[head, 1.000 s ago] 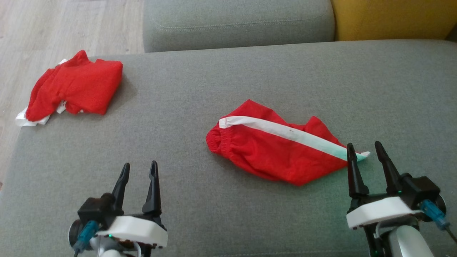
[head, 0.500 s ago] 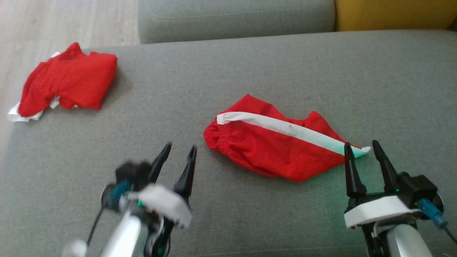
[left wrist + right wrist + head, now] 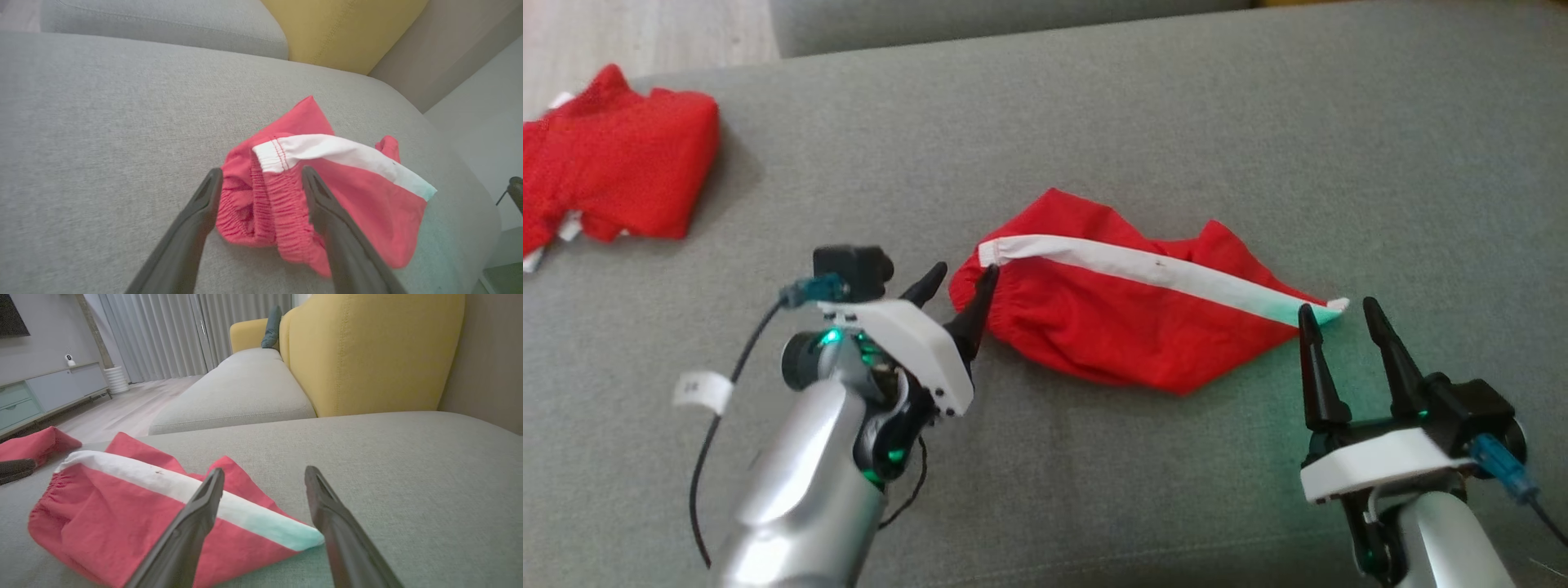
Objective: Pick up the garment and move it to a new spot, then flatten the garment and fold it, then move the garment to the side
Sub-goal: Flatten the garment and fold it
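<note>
**Head view:** The grey sofa seat [image 3: 1176, 122] lies wide and bare beyond and to the right of the red garment [image 3: 1127, 343], which is crumpled near the seat's middle with one white stripe across it. A second red garment [image 3: 613, 171] sits well apart at the seat's far left edge, beside the wooden floor [image 3: 645, 33]. There are two claws, each with two dark fingers. The left claw [image 3: 962, 276] reaches forward on a slanted silver forearm, released, with its tips at the garment's elastic waistband end. The right claw [image 3: 1338, 312] stands upright at the lower right, also released, its fingers at the stripe's pale tip.

**Left wrist view:** The left claw [image 3: 261, 175] is spread wide, with the gathered waistband of the garment [image 3: 367, 208] lying between its fingers, unclenched. Past the cloth the seat's rounded edge drops away, and a yellow backrest [image 3: 339, 32] rises behind.

**Right wrist view:** The right claw [image 3: 264, 473] is spread over the stripe's end of the garment [image 3: 102, 514]. Bare seat runs off to the right below the yellow backrest [image 3: 367, 347]. The second garment [image 3: 32, 443] shows far left.
</note>
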Robot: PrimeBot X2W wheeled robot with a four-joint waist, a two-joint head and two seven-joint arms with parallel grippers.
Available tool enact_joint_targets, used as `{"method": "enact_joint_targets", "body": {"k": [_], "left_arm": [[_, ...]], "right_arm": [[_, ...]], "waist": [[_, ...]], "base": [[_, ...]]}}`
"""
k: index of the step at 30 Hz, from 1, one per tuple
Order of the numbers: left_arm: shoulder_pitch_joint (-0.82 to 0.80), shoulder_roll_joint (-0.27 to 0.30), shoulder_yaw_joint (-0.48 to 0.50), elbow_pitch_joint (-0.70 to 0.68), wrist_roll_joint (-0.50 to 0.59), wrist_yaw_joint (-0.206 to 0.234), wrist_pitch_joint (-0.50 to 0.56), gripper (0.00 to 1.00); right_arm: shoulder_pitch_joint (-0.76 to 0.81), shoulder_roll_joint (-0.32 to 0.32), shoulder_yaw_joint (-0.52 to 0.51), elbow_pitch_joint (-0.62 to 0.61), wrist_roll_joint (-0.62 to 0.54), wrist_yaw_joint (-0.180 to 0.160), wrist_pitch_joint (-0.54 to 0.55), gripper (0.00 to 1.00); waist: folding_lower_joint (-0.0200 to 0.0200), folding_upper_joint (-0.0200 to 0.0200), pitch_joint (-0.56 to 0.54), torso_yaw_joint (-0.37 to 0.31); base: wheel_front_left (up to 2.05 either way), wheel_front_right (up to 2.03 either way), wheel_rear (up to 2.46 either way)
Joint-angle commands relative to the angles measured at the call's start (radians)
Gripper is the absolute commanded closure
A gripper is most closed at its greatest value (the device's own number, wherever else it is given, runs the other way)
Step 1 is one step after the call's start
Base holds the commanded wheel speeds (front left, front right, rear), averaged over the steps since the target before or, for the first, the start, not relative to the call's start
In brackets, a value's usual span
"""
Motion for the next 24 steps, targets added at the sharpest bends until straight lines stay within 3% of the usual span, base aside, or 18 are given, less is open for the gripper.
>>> {"method": "enact_joint_targets", "body": {"k": [1, 13, 20, 24], "left_arm": [[-0.063, 0.006, 0.022, -0.013, -0.025, -0.003, 0.005, 0.0], [-0.145, 0.006, -0.017, 0.065, -0.14, -0.005, 0.017, 0.0], [-0.157, 0.006, -0.025, 0.039, -0.215, -0.018, -0.007, 0.0], [-0.153, 0.006, -0.024, 0.013, -0.247, -0.02, -0.011, 0.16]], "right_arm": [[-0.049, -0.004, 0.023, -0.025, -0.005, 0.007, -0.014, 0.0], [-0.073, -0.004, 0.023, -0.009, 0.002, 0.007, -0.028, 0.0], [-0.077, -0.004, 0.016, -0.004, 0.002, 0.007, -0.035, 0.0], [-0.076, -0.004, 0.011, -0.003, 0.0, 0.007, -0.037, 0.0]], "waist": [[0.0, 0.0, 0.014, -0.013], [0.0, 0.0, 0.052, -0.048], [0.0, 0.0, 0.06, -0.054], [0.0, 0.0, 0.06, -0.05]], "base": [[0.0, 0.0, 0.0], [0.0, 0.0, 0.0], [0.0, 0.0, 0.0], [0.0, 0.0, 0.0]]}}
